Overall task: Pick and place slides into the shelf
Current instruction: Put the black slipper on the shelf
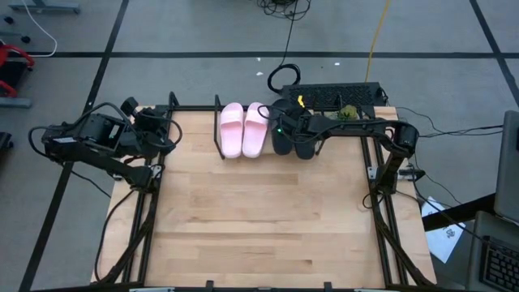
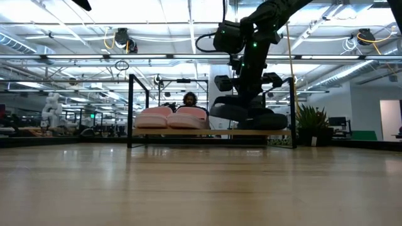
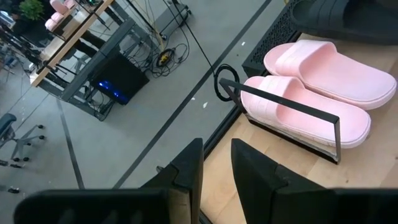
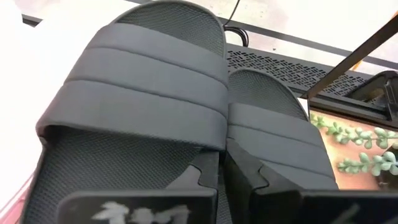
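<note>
Right gripper point(image 1: 285, 128) sits over the two black slides point(image 1: 293, 134) on the shelf point(image 1: 195, 109), fingers nearly together btwn them; whether it pinches a slide edge, can't tell. Pink pair point(image 1: 242, 129) already racked. Risk: pulling out could drag a black slide off. Left gripper point(image 1: 166, 134) parked at the table's left edge, slightly spread, empty.

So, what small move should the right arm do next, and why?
Probably open the right gripper and lift away. Both pink slides already lie on the shelf, and the two black slides sit side by side next to them. In the low view the nearer black one still looks tilted above the board, so lower it a little first. The left gripper waits at the table's left edge.
</note>
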